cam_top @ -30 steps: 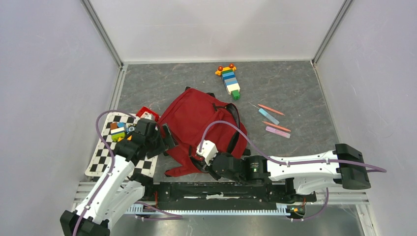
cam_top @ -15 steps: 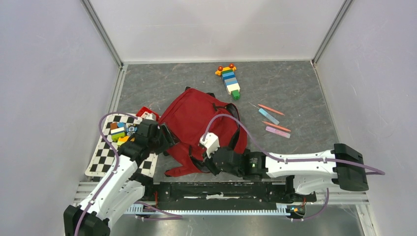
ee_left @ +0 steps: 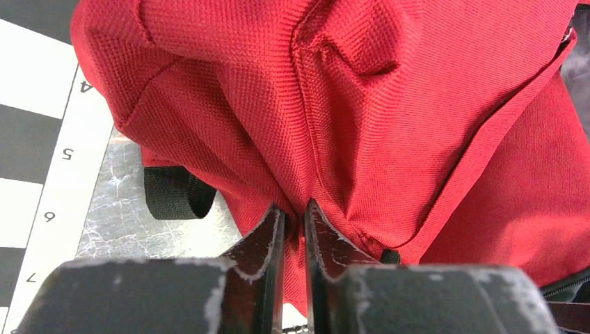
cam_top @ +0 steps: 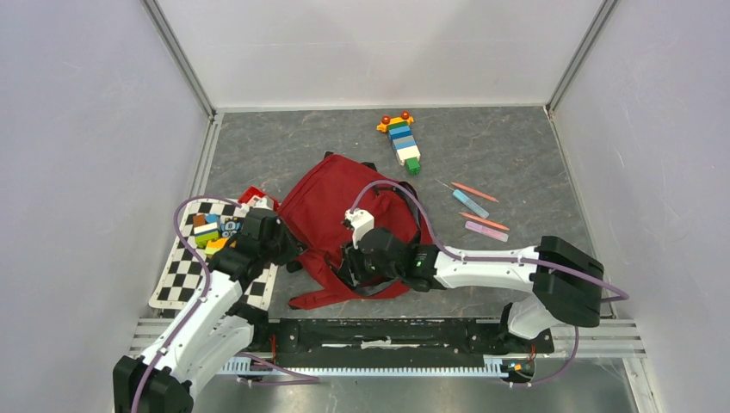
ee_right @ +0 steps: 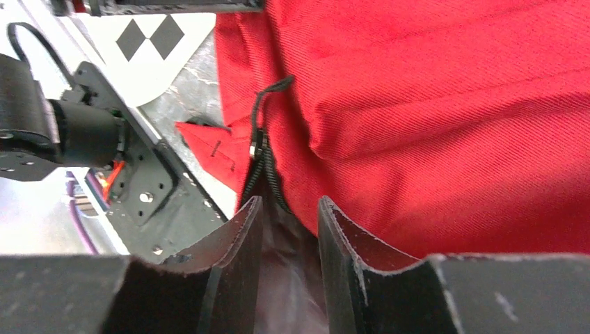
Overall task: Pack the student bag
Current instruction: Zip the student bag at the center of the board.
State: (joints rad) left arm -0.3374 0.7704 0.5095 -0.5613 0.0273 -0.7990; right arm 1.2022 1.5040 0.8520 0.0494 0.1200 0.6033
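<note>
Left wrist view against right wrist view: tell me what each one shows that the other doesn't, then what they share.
Only the left wrist view: the left gripper pinching a fold of the student bag, and a black strap loop. Only the right wrist view: the right gripper open at the bag's black zipper, with grey lining showing between its jaws. Both: red bag fabric and a piece of the checkered mat.

student bag: matt woven cloth; table: smooth, marbled stone look.
</note>
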